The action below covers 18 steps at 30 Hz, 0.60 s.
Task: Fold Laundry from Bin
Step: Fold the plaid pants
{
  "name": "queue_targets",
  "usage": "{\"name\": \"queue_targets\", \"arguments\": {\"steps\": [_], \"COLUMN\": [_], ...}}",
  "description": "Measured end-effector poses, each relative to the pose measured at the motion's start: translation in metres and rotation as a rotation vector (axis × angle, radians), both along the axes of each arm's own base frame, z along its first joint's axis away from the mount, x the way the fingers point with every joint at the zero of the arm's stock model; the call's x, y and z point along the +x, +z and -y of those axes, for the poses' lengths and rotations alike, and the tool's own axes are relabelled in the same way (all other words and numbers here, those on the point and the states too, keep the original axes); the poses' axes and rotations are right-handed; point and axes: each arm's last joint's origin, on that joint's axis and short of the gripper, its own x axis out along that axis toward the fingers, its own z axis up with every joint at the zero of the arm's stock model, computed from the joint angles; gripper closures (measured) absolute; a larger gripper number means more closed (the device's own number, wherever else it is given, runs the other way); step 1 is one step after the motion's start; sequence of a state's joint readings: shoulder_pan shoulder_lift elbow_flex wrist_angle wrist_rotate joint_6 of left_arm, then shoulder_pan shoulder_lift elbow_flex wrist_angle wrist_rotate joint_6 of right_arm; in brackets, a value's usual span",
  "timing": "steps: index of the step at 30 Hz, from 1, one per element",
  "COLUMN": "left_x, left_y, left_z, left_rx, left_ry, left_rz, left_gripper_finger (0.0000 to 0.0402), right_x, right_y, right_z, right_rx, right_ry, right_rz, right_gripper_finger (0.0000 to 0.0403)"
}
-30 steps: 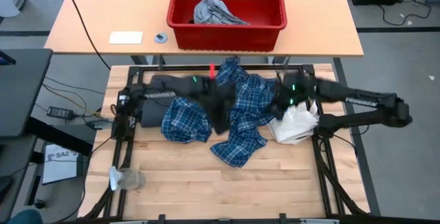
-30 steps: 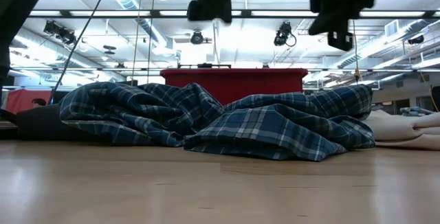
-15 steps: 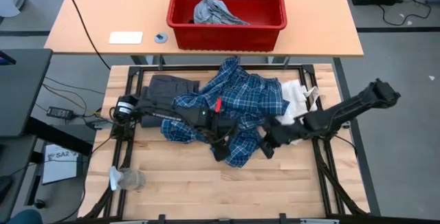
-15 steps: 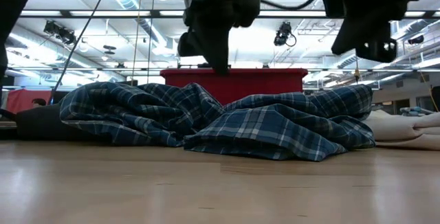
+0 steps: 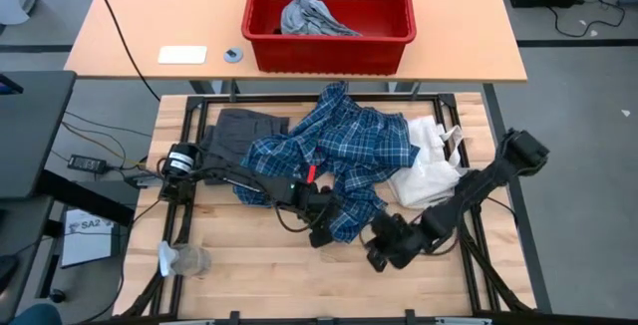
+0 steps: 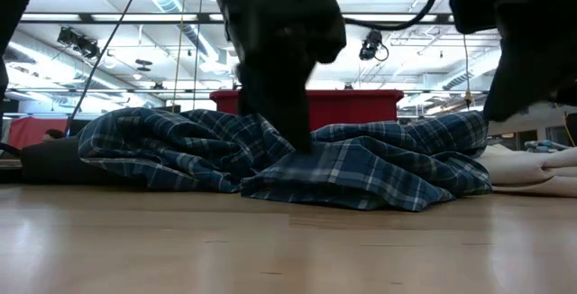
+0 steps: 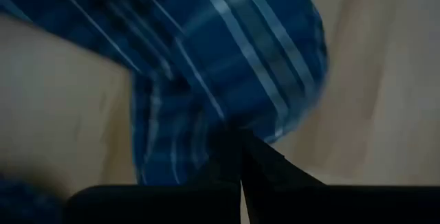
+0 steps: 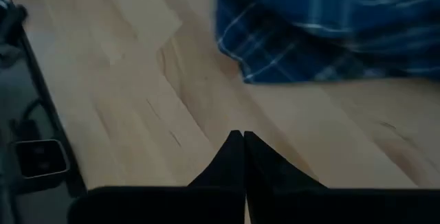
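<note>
Both arms lowered since a second ago. Left gripper (image 5: 321, 233) down at plaid shirt's (image 5: 344, 156) near edge, jaws together. Right gripper (image 5: 379, 255) just beside on bare wooden surface (image 5: 259, 265), jaws together, empty. Grey garment (image 5: 309, 16) inside red bin (image 5: 329, 51) beyond.

Plaid shirt (image 5: 344, 156) crumpled; red bin (image 5: 329, 16) holds, seemingly, grey cloth.

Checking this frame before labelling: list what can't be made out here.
- Dark grey garment: partly under the blue-and-white plaid shirt, high view.
- Left gripper contact with the shirt: left wrist view blurred.
- Red plastic bin: mostly behind the shirt, low view.
- Small round object on the far table: too small.
</note>
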<state>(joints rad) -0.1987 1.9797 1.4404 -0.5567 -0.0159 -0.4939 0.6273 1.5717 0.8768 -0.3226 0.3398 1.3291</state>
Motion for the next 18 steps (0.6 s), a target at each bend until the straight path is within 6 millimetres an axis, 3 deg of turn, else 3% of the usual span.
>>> {"name": "queue_targets", "arguments": {"steps": [5,8,14,18], "left_x": [-0.009,-0.012,-0.015,-0.014], "left_y": [-0.029,-0.035,-0.03,-0.024], "left_z": [-0.004,0.006,0.046,0.06], "left_rx": [-0.104,-0.23,-0.411,-0.474], "left_ry": [0.084,0.103,0.068,0.08], "left_rz": [-0.008,0.005,0.025,0.046], "left_gripper_finger": [0.0397,0.0397,0.0397,0.0397], "right_x": [0.022,0.033,0.042,0.05], "right_y": [-0.018,-0.022,-0.022,-0.028], "right_z": [0.001,0.006,0.026,0.036], "right_rx": [-0.087,-0.128,-0.192,-0.223], "right_ry": [0.027,0.024,-0.001,0.021], "right_rz": [-0.049,-0.053,-0.056,-0.07], "right_gripper_finger": [0.0402,0.0402,0.0403,0.0403]}}
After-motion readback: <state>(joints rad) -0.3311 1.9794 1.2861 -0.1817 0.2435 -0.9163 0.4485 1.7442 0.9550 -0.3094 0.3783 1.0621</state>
